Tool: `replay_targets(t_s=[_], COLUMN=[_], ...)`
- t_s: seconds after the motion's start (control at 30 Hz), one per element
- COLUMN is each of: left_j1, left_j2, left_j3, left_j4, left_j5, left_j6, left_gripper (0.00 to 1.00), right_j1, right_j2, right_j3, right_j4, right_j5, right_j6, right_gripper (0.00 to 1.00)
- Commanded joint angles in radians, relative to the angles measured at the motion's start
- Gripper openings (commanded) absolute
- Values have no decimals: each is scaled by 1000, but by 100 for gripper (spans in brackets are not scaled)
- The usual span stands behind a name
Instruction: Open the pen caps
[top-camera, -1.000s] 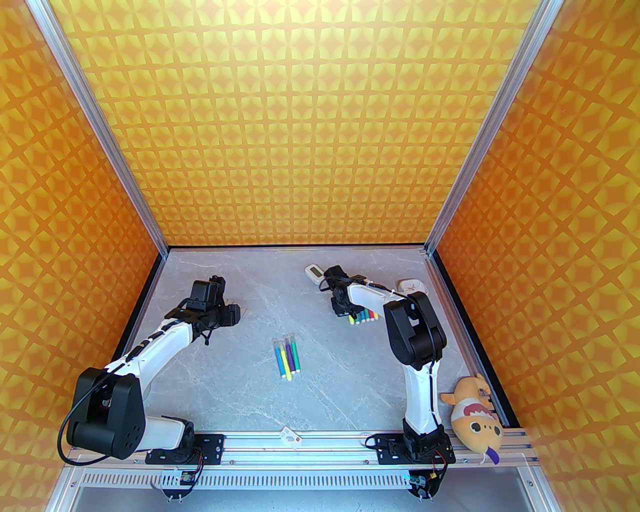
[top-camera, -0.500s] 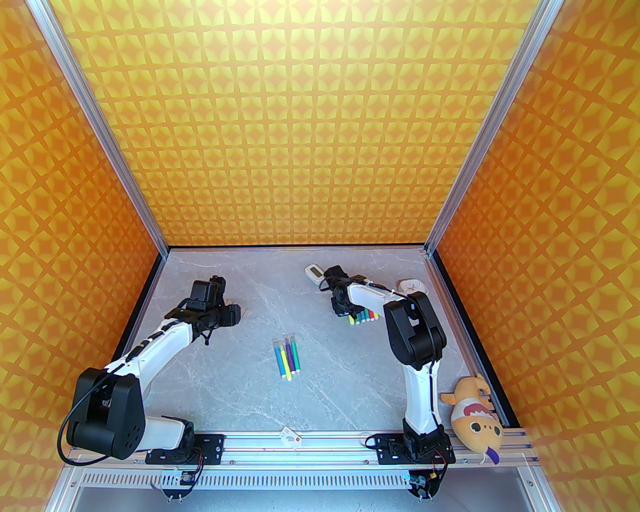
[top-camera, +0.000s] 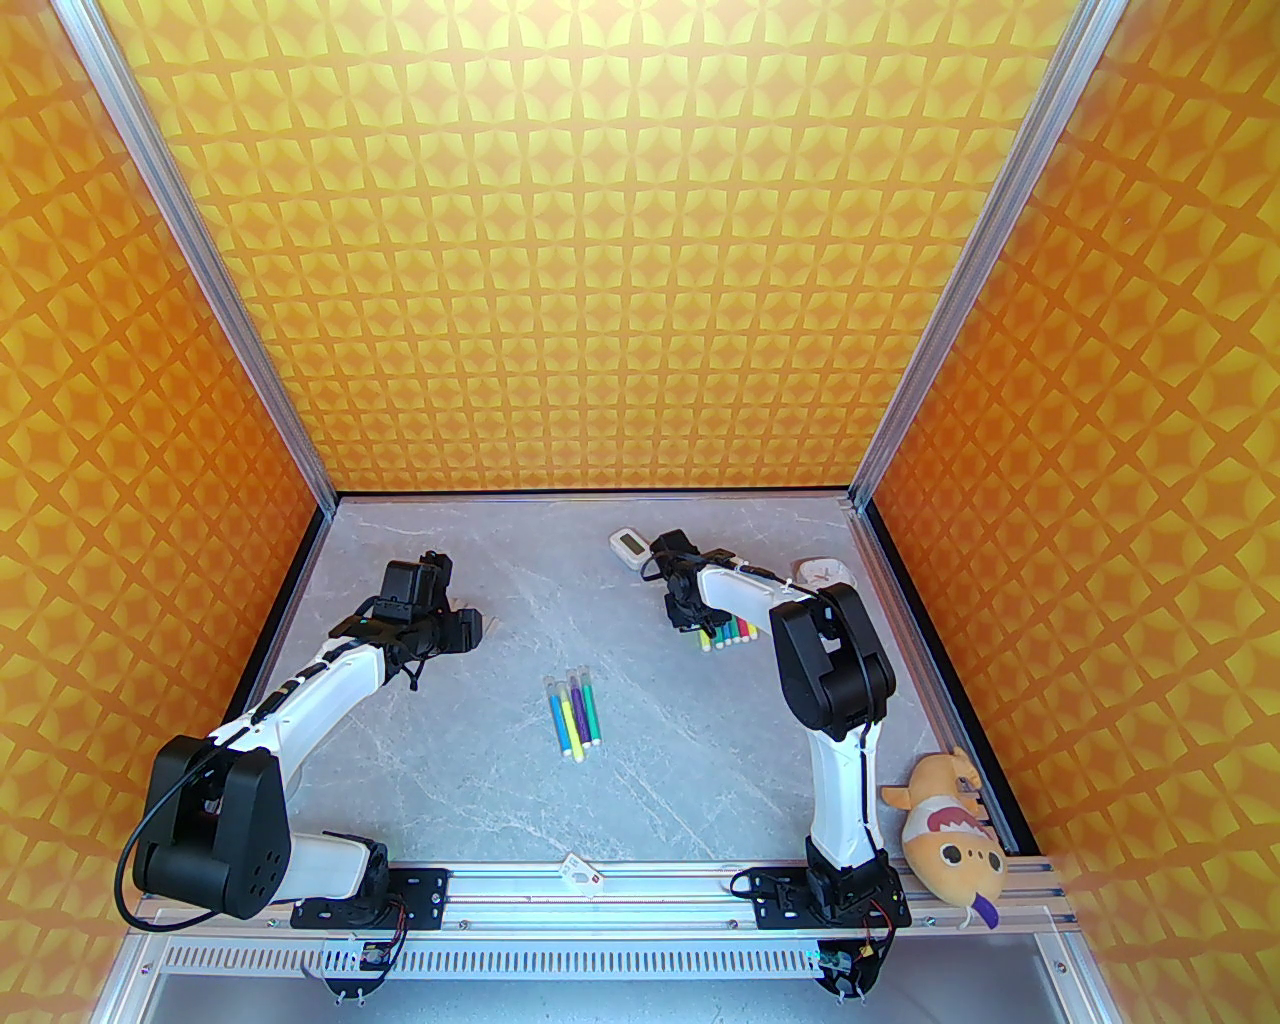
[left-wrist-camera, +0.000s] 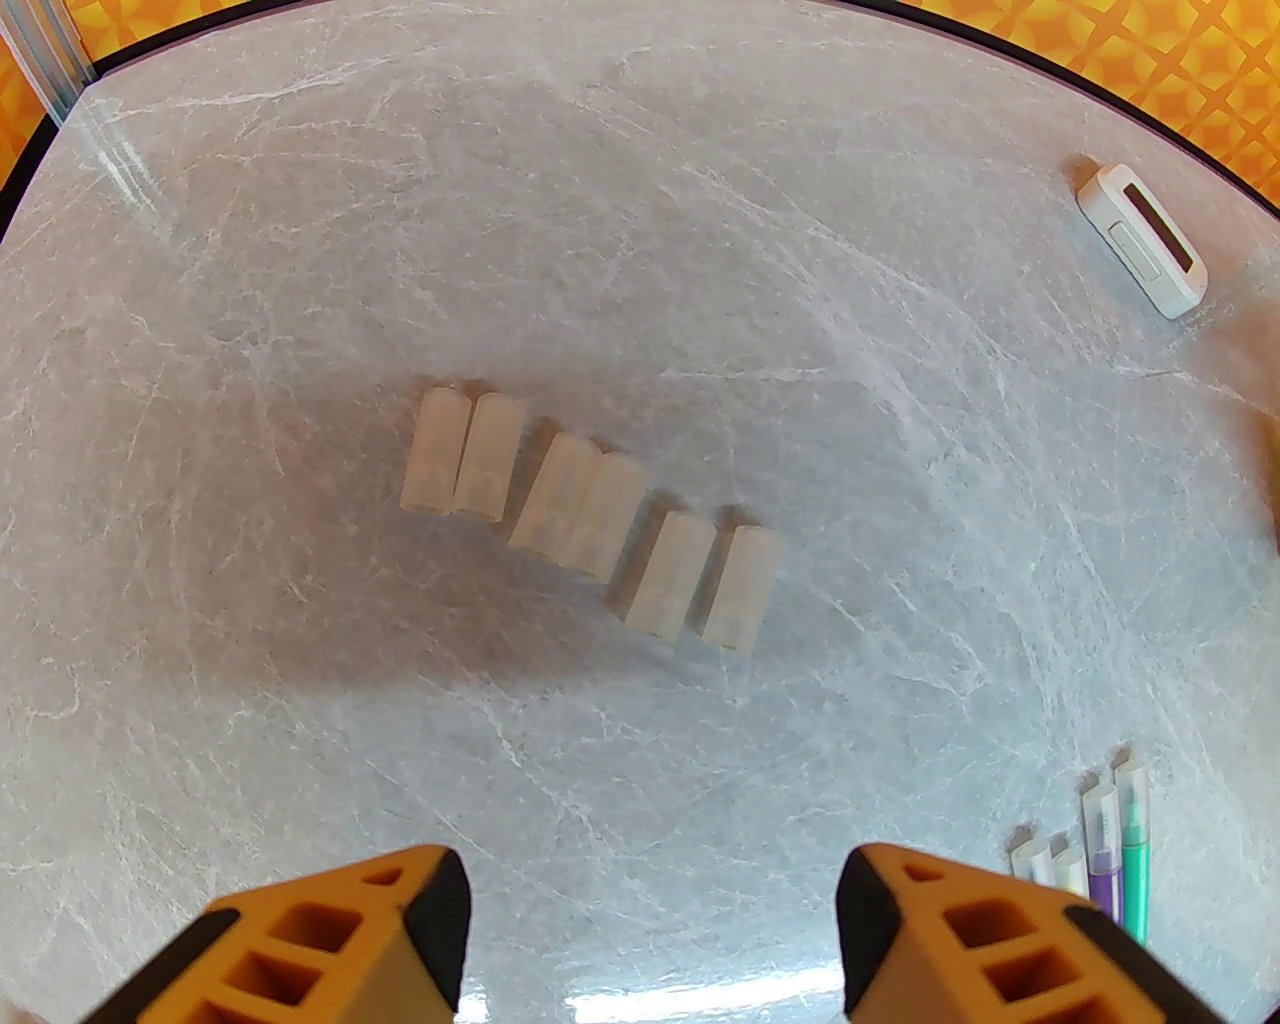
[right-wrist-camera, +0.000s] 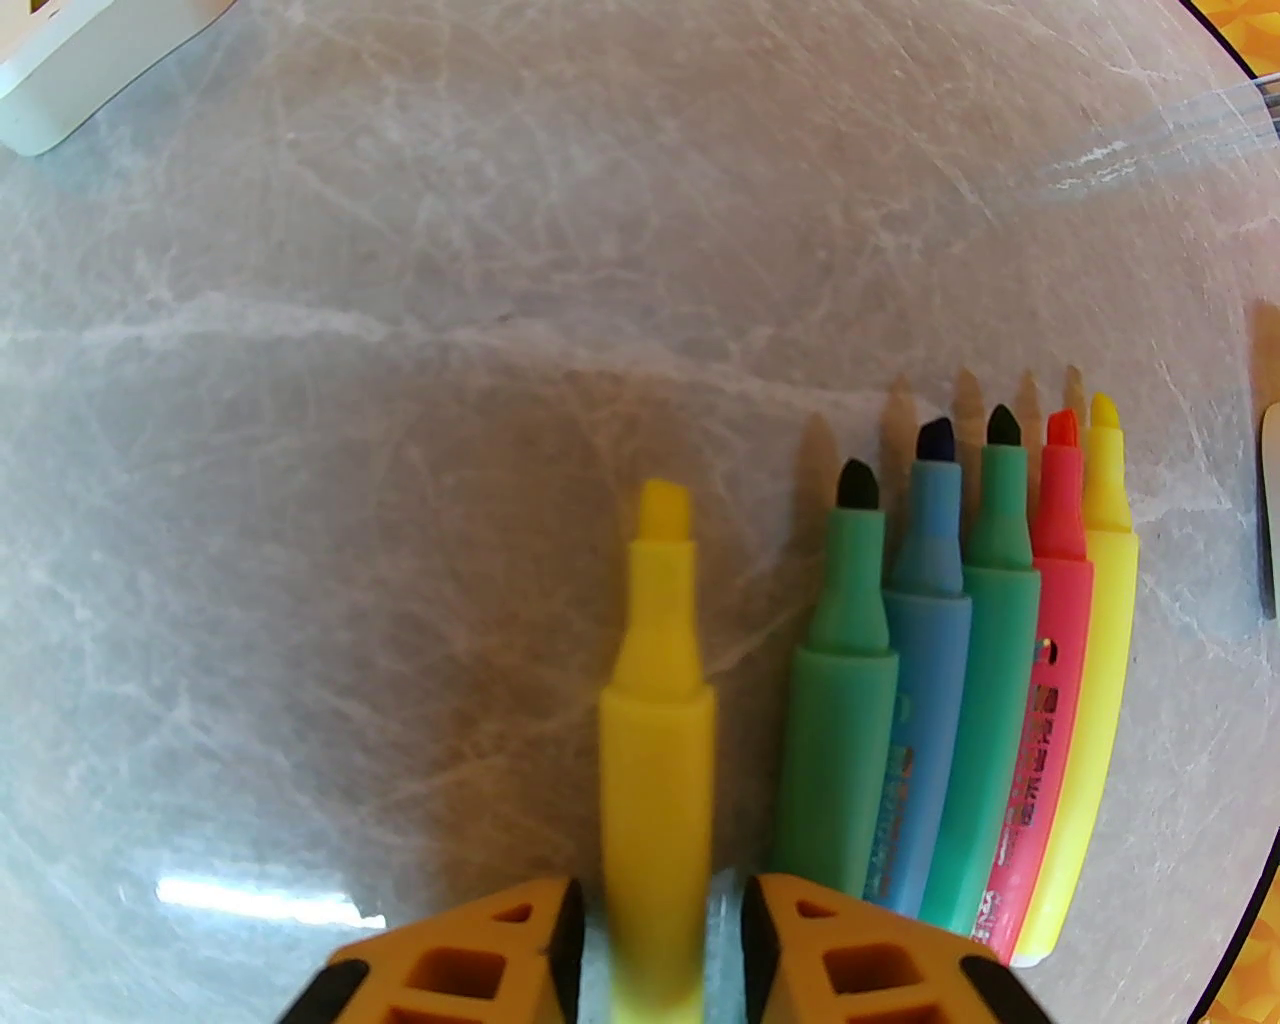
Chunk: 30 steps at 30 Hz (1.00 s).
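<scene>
We have the right gripper (right-wrist-camera: 660, 940) with jaws slightly parted around an uncapped yellow pen (right-wrist-camera: 655, 700), to lay it beside five bared pens (right-wrist-camera: 960, 700), while the left gripper (left-wrist-camera: 650, 920) hovers spread and empty over six sorted pen caps (left-wrist-camera: 590, 515).

My left tool (left-wrist-camera: 650, 900) is hanging over the grey table (left-wrist-camera: 700, 250), jaws standing wide apart with nothing between them. Six pen caps (left-wrist-camera: 590, 515) are lying ahead in three loose pairs. Capped pens (left-wrist-camera: 1105, 850) are sitting lower right, a white device (left-wrist-camera: 1145, 240) upper right.

Plush toy (top-camera: 950, 835), white device (top-camera: 628, 545), marble table (top-camera: 480, 760).
</scene>
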Motion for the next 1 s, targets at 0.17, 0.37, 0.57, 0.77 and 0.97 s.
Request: replay_targets(t_s=[0.17,0.37,0.57,0.77,0.97], left_j1=[8,8,8,8,8], left_j2=[1,12,20,22,24], left_j3=[13,21,20,8,-7], left_j4=[9,20,36,50,82], left_j5=[26,31,44,61,108], left_j6=[10,4,-4,6,16], left_gripper=[65,65,64,64,64], right_j1=[15,81,168,235,307], right_j2=[-174,-253,-286,-328,-329], right_j3=[-91,-149,-190,-277,-309], right_j4=[31,46,47,111,112], right_j5=[-146,-199,-266,-451,-472], right_j6=[-9,-12,13,88,156], right_gripper=[35,35,35,35,36])
